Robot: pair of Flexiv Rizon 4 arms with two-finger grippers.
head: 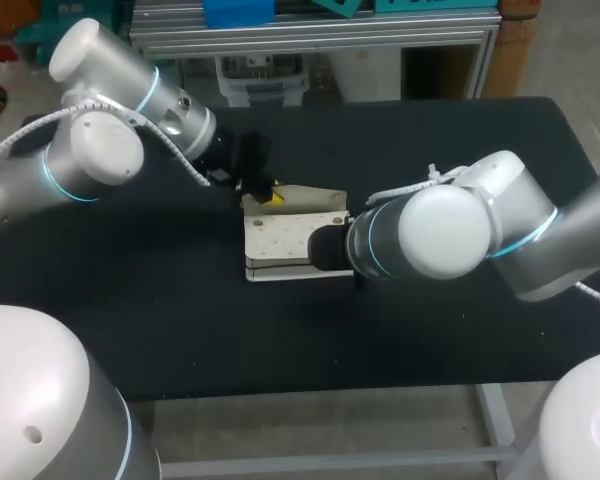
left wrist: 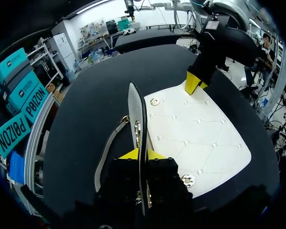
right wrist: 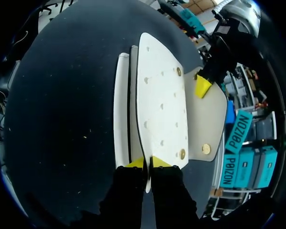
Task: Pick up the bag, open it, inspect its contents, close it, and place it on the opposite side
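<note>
Bag [head: 280, 242]: lying at the middle of the worktop [head: 430, 330], being clamped at two separate edges by left jaws and right jaws, probably risking slipping free or straining seams if pulling unevenly.

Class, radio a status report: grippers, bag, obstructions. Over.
Left gripper shut on bag. Right gripper shut on bag too. Flap open. No obstruction seen.

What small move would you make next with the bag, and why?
Probably ease the left gripper up and away, spreading the white bag wider: it is shut on the flap, the right gripper is shut on the studded panel, yet the inside isn't visible.
</note>
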